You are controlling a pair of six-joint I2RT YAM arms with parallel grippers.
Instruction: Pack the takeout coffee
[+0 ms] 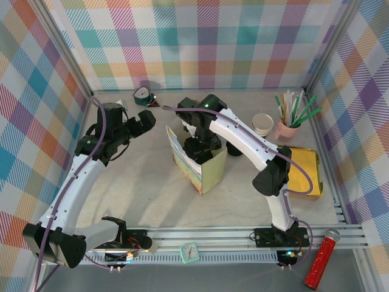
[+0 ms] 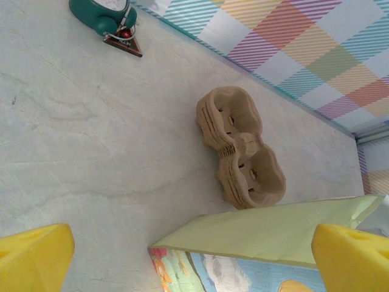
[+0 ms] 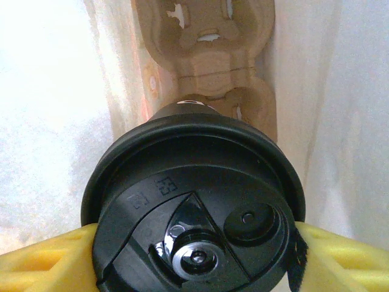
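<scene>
Right pincer (image 3: 196,258): I am clamping it on the coffee cup (image 3: 194,201), with a yellow finger (image 3: 48,261) pressing each side just under the rim of the black lid (image 3: 182,152).
Coffee cup: it is sitting upright in my grip, lid up, down inside the mouth of the paper bag (image 1: 213,173), between the bag's pale walls.
Cardboard carrier (image 3: 209,73): it is lying flat on the floor of the bag. One pocket is showing beyond the cup and the near pocket is hiding under it.
Contact: I am not able to tell whether the cup's base is touching the carrier or hanging above it, since the lid is blocking that view.
Left pincer (image 1: 143,123): I am holding it wide apart and empty, hovering just left of the bag.
Stack of carriers (image 2: 243,149): it is resting on the table (image 2: 91,140), near the bag's far side.
Step in hand: I am judging this to be the placing of the cup into the bag, with the release not yet made.
Next move: it is calling for a straight, slow descent into the near pocket, then parting the fingers within the narrow bag.
Risk: I am expecting a tilted cup or a snagged bag wall if the fingers spread too fast.
</scene>
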